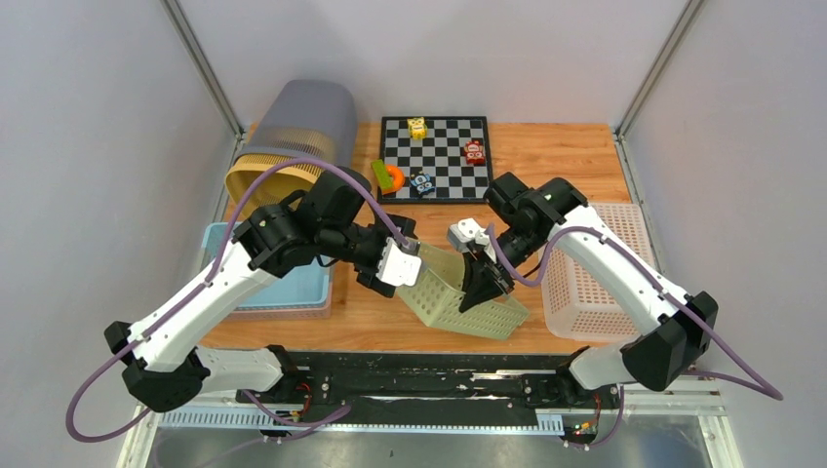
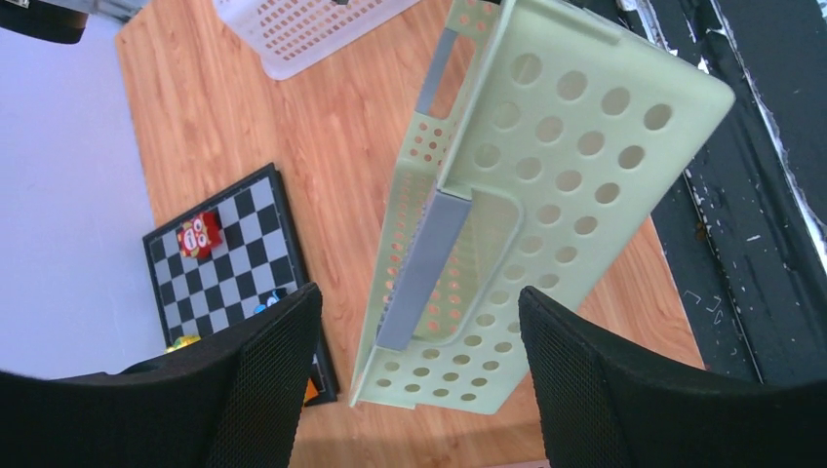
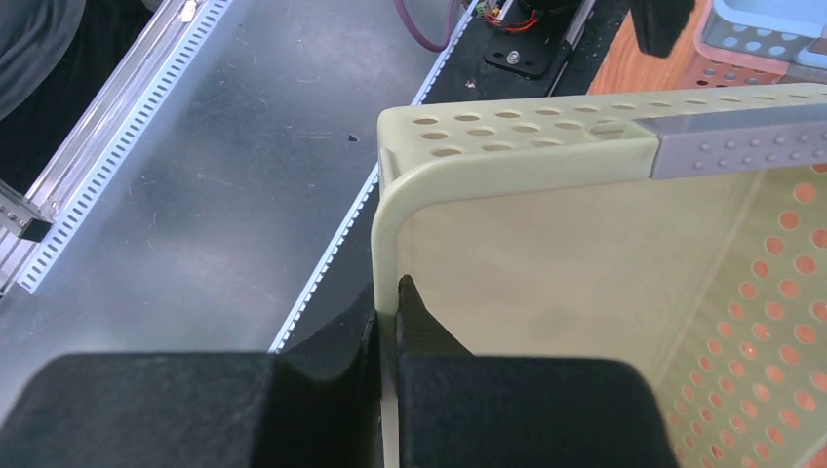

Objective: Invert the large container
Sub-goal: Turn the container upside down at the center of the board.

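The pale green perforated plastic basket [image 1: 444, 297] stands tipped on one long edge on the wooden worktop [image 1: 566, 156], between both arms. The right gripper [image 3: 388, 292] has its jaws clenched on the basket's rim. The left gripper [image 2: 419, 302] straddles the basket's handled short end with jaws released, the long axis running away from them.

**Container at front centre, board behind**

The large container [image 1: 466, 297] is tilted at the front centre of the worktop [image 1: 556, 156]. The left hand [image 1: 395, 268] is at its left end and the right hand [image 1: 480, 283] on its upper rim. Stacked bins [image 1: 293, 288] lie to its left, a basket [image 1: 595, 283] to its right. Behind is a chessboard [image 1: 444, 171] carrying small toys [image 1: 474, 151], with a canister [image 1: 302, 122] at the back left corner.
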Controlling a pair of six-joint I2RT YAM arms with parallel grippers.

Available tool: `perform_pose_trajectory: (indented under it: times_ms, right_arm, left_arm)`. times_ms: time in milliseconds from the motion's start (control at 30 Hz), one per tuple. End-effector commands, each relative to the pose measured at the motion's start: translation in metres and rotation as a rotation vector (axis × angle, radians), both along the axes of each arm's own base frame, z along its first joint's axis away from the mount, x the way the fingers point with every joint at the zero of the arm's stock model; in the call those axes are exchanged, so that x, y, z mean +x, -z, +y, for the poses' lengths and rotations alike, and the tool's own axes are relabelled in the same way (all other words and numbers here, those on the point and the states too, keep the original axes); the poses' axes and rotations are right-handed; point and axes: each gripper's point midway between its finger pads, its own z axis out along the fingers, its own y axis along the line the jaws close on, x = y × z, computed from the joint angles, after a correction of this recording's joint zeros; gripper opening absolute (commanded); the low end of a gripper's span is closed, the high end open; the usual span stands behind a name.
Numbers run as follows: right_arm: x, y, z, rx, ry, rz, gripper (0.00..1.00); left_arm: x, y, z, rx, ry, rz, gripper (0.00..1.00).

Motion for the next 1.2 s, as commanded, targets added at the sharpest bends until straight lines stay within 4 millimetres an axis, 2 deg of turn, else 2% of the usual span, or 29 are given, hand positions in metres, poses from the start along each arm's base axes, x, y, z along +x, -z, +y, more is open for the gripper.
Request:
perform_pose_trajectory:
  times_ms: [0, 200, 467, 633, 800, 933, 1067, 1167]
  right_arm:
    - [-0.014, -0.005, 0.004, 0.021, -0.054, 0.049, 0.02]
    - [-0.017, -0.008, 0.005, 0.015, -0.076, 0.058, 0.02]
    - [-0.017, -0.016, 0.006, 0.029, -0.084, 0.054, 0.02]
    - [-0.018, -0.02, 0.005, 0.033, -0.09, 0.049, 0.02]
    - [-0.016, -0.02, 0.005, 0.028, -0.09, 0.033, 0.02]
    - [-0.014, -0.019, 0.004, 0.018, -0.091, 0.014, 0.02]
    - [-0.01, -0.019, 0.004, 0.004, -0.086, -0.01, 0.05]
    - [-0.003, -0.02, 0.003, -0.013, -0.069, -0.039, 0.14]
  left_arm:
    - [0.003, -0.001, -0.007, -0.02, -0.012, -0.007, 0.73]
    - [0.004, -0.004, -0.012, -0.025, -0.017, -0.008, 0.64]
    - [0.0, 0.017, -0.012, 0.049, 0.004, -0.019, 0.56]
    - [0.002, 0.022, -0.014, 0.054, -0.009, -0.024, 0.43]
    - [0.005, 0.027, -0.015, 0.055, -0.032, -0.022, 0.36]
    - [0.01, 0.031, -0.012, 0.046, -0.086, -0.029, 0.23]
    - [0.015, 0.033, -0.005, 0.031, -0.151, -0.039, 0.0]
    - [0.016, 0.032, 0.0, 0.019, -0.176, -0.034, 0.0]
